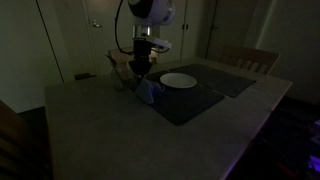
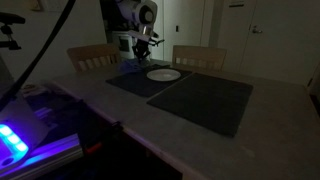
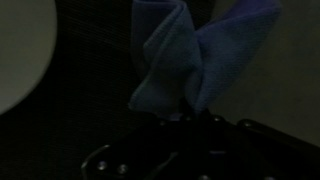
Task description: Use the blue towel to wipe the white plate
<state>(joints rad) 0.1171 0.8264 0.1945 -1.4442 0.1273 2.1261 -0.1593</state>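
Note:
The blue towel (image 3: 180,60) hangs bunched from my gripper (image 3: 185,112), which is shut on its top. In an exterior view the towel (image 1: 149,88) dangles just above the dark placemat (image 1: 190,100), left of the white plate (image 1: 179,81). In the wrist view the plate's edge (image 3: 20,50) shows at the left. In an exterior view my gripper (image 2: 139,54) hangs left of the plate (image 2: 163,74).
Two dark placemats (image 2: 200,100) lie on the light table (image 1: 110,130). Wooden chairs (image 2: 198,56) stand at the far side. A small pale object (image 1: 118,68) sits beside the arm. The room is dim.

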